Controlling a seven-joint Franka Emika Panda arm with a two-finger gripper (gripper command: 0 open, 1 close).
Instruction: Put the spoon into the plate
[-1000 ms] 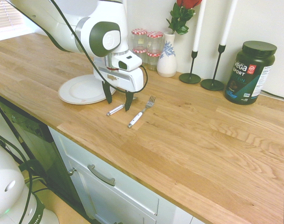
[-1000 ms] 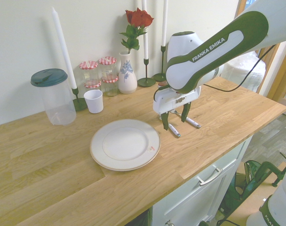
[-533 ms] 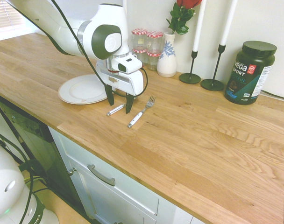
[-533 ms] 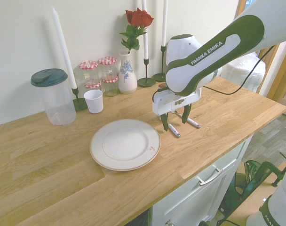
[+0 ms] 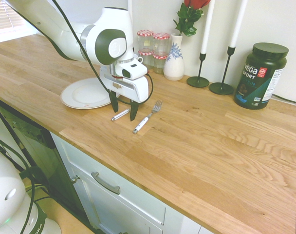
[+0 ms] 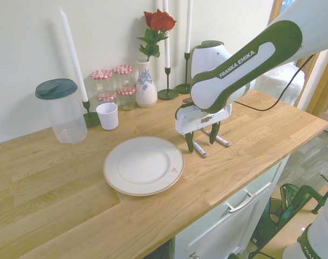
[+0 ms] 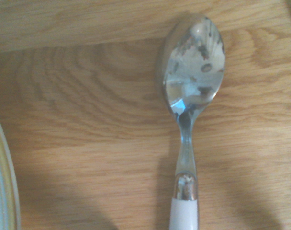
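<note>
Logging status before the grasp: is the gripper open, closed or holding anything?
Gripper: open, holding nothing, its fingers apart over the spoon.

The spoon's bowl point(image 7: 195, 67) is glossy, mirror-smooth metal with bright reflections; its white handle point(image 7: 184, 213) looks like smooth plastic. The plate point(image 6: 143, 165) has a smooth, glazed ceramic look. The countertop point(image 5: 196, 146) is grained wood with a soft sheen. At the plate's eleven o'clock in the second exterior view, a pitcher point(image 6: 67, 116) is clear plastic under a smooth, dark plastic lid point(image 6: 56, 88).
</note>
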